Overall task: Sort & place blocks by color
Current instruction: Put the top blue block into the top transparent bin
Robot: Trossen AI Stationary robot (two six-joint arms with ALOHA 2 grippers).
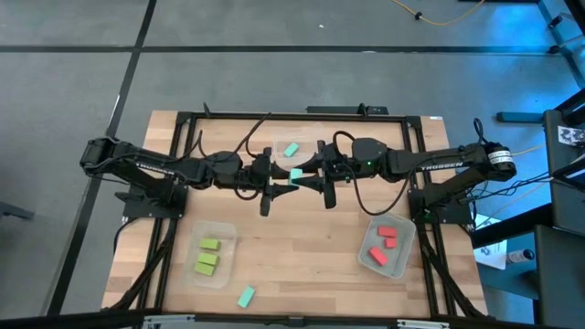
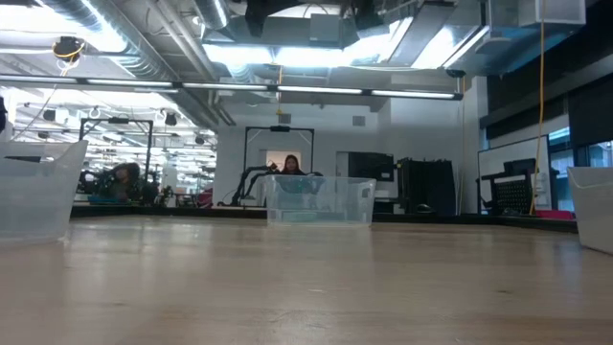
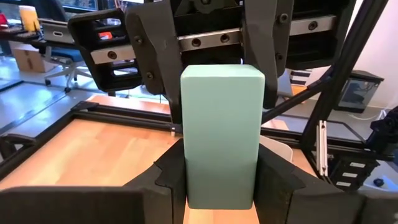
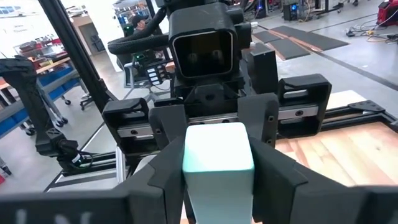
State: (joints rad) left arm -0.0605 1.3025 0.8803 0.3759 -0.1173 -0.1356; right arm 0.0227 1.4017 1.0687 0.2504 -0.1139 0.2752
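A teal block is held upright above the middle of the table, between my two grippers, which face each other. My left gripper comes from the table's left and is shut on one end of the block. My right gripper comes from the right and is shut on the other end. A second teal block lies in the far tub. A third lies on the bare table near the front edge. My left gripper pinches the block's lower end between its two fingers, which lie level along the block's two sides. The block is lifted clear and stands upright between the grippers. My right gripper pinches the block's opposite end between its two fingers. It comes level from the table's right. The block is clear of the table, upright between both grippers.
A tub at the front left holds three lime green blocks. A tub at the front right holds three red-pink blocks. In the low view only the tubs show; the arms are above it.
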